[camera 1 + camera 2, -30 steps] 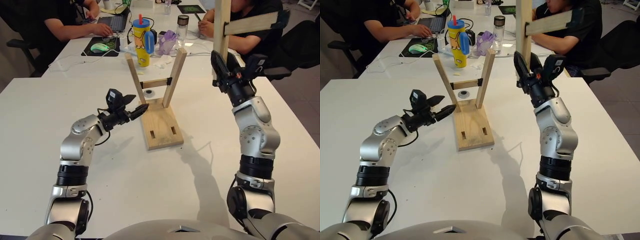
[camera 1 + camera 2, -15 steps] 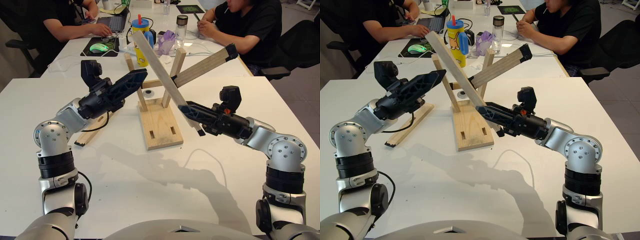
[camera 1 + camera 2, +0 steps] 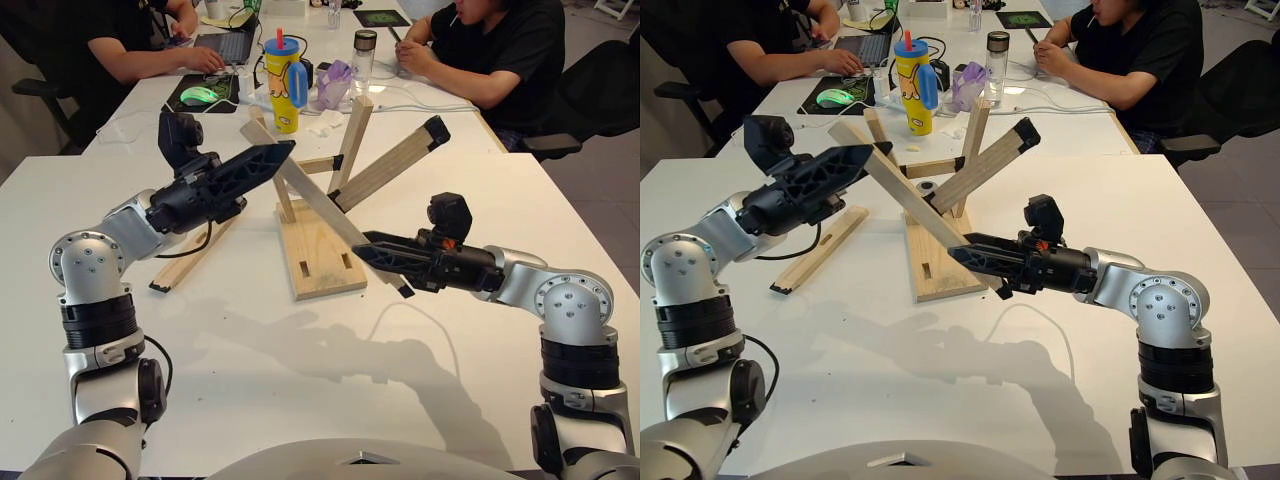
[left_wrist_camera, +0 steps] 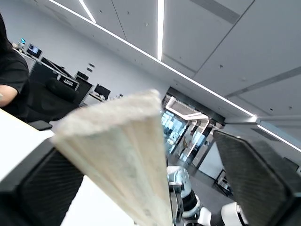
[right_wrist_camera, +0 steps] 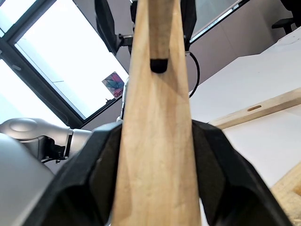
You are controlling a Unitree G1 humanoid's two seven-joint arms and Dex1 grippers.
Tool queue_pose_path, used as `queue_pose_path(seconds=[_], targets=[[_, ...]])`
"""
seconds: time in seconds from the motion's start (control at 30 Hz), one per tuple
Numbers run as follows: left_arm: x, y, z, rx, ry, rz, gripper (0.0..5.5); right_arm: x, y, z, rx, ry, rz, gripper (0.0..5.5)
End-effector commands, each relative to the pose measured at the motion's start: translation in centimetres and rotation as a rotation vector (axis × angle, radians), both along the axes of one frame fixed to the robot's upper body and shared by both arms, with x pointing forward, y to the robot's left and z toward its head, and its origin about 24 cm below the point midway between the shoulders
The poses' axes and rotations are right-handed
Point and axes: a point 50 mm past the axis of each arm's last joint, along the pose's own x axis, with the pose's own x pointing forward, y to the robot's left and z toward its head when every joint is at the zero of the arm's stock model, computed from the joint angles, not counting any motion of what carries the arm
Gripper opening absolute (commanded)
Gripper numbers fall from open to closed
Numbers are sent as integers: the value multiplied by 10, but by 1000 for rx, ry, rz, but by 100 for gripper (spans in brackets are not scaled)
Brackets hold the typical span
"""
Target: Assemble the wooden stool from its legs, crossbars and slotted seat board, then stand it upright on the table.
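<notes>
The slotted seat board (image 3: 325, 272) lies flat on the white table, with two legs (image 3: 352, 145) and a crossbar (image 3: 314, 166) standing up from its far end. My right gripper (image 3: 366, 246) is shut on the lower end of another leg (image 3: 310, 195), which slants up to the left over the board. A crossbar piece (image 3: 392, 163) branches off this leg to the upper right. My left gripper (image 3: 284, 153) is at the leg's upper end (image 4: 123, 155), open, with the wood against one finger (image 4: 42, 188). In the right wrist view both fingers (image 5: 101, 169) press on the leg (image 5: 157, 117).
A loose leg (image 3: 190, 255) lies on the table left of the board, under my left arm. A small black ring (image 3: 295, 184) sits behind the board. A yellow cup (image 3: 284, 85), a bottle (image 3: 365, 50) and people working are on the far table.
My right arm swung the leg piece down from upright overhead to a low slant across the board. My left gripper rose to its upper end. A loose leg now lies left of the board.
</notes>
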Motion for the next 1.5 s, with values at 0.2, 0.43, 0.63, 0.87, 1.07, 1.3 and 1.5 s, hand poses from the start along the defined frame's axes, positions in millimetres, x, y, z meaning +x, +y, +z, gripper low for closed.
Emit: queue_pose_path(seconds=[0.2, 0.43, 0.63, 0.87, 1.07, 1.3, 1.5], targets=[[-2, 1, 0, 85, -1, -48, 294, -5, 0, -1, -38, -19, 45, 204], [-5, 11, -7, 194, 10, -61, 211, -5, 1, -1, -23, -23, 37, 204], [-4, 24, -11, 255, 5, -26, 210, 8, 1, -6, -65, -45, -67, 204], [6, 53, -15, 320, -32, 169, 206, 14, -2, -20, -135, -32, -139, 343], [11, 61, -12, 385, -101, 247, 206, 22, -4, -52, -509, -311, -228, 376], [21, 55, -8, 503, -215, 284, 206, 23, 6, -97, -829, -682, -111, 376], [25, 56, -15, 655, -262, 239, 206, 37, 11, -115, -868, -703, -177, 376]])
